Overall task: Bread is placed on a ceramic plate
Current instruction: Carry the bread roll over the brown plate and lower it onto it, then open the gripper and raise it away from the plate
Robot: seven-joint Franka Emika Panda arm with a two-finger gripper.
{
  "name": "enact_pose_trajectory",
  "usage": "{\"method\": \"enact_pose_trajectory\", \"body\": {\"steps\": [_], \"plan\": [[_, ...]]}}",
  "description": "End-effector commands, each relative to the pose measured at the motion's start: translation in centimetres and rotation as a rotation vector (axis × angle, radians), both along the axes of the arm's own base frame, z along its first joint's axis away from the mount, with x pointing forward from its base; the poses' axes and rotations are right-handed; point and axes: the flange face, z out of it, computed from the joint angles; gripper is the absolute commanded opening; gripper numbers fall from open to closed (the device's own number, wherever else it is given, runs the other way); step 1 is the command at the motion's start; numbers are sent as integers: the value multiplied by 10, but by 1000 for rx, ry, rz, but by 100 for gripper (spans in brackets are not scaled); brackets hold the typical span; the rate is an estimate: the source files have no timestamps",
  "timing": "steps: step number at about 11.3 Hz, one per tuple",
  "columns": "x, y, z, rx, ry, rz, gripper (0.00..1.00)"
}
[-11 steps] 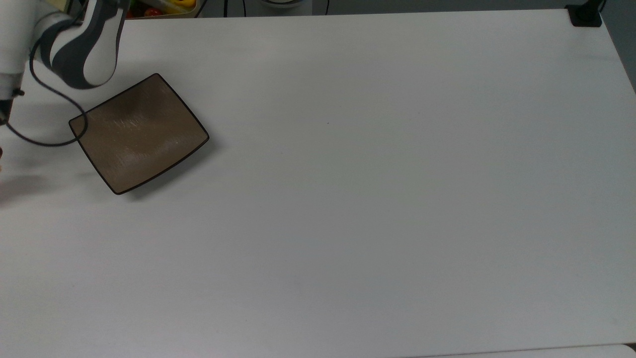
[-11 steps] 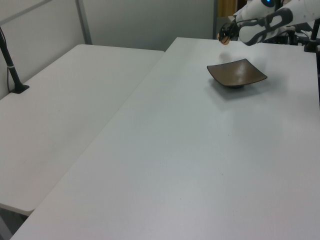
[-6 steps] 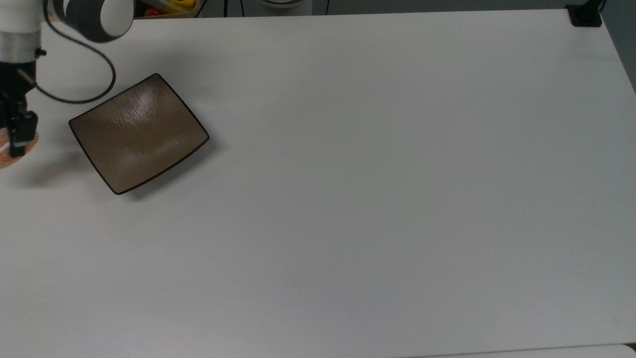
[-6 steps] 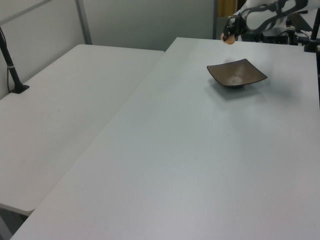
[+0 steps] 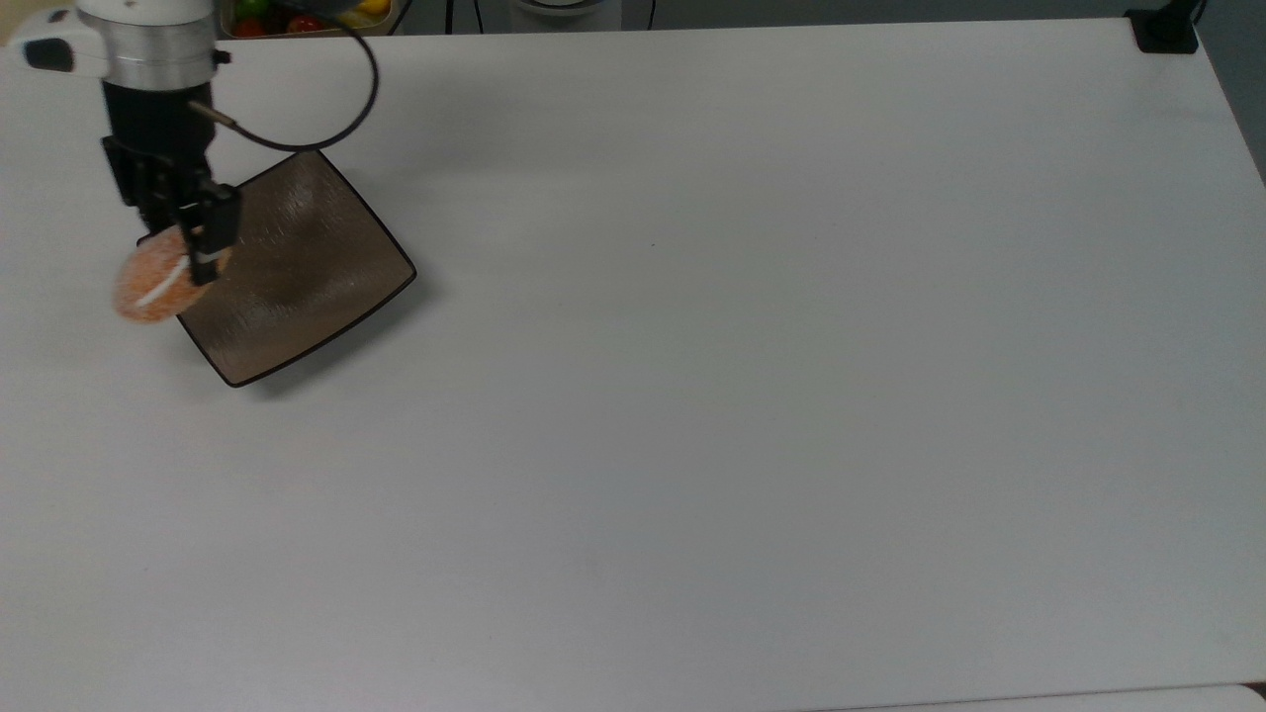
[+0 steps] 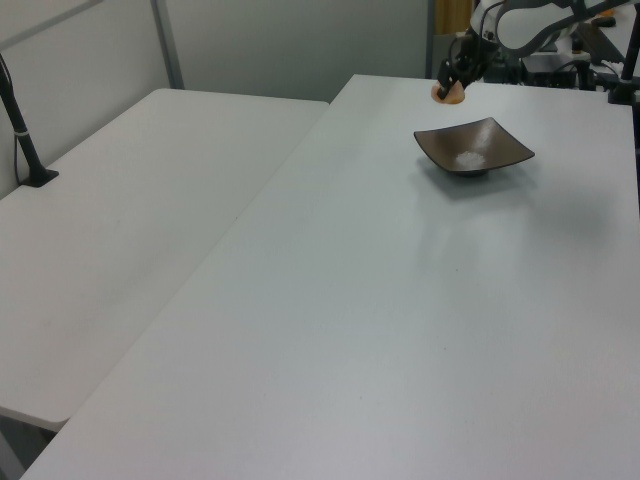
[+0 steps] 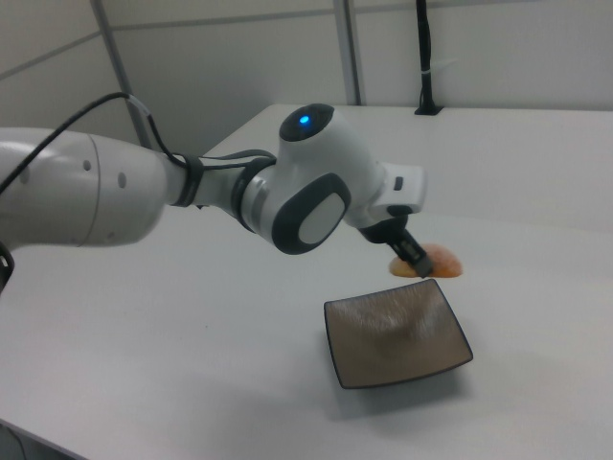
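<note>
The black two-finger gripper (image 5: 188, 259) is closed on the small oblong orange-brown bread roll with its pale sugary dusting and white streak (image 5: 150, 285), carrying it in the air above the white bench (image 5: 752, 396). In the top view the roll sits over the left corner of the square glossy brown ceramic plate with a thin dark rim (image 5: 297, 272), with most of its body outside that edge; in the left view the bread (image 6: 447, 93) hangs clearly higher than the plate (image 6: 474, 148) and within its width, towards the left, and in the right view the bread (image 7: 428, 261) shows just beyond the plate's far edge (image 7: 397, 331). My reading is that the carry is nearly done but the roll is not yet centred over the dish. The main risk is letting go too soon: released here, the roll would likely strike the raised rim or land on the bench beside it. The fingers seem to hold the roll near one end, so it could swing or slip out during the remaining travel. A drop from this height might also make the rounded roll bounce or roll off the curved, glossy surface. Descending off-centre could press the gripper against the rim and tip or shove the plate.
</note>
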Motion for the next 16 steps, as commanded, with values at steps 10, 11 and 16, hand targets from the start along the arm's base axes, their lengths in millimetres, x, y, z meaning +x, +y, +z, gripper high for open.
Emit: {"method": "enact_pose_trajectory", "body": {"steps": [10, 11, 16], "plan": [[-9, 46, -63, 30, 189, 100, 100], [-9, 46, -59, 34, 198, 97, 100], [-17, 48, 41, 50, 311, 126, 100]]}}
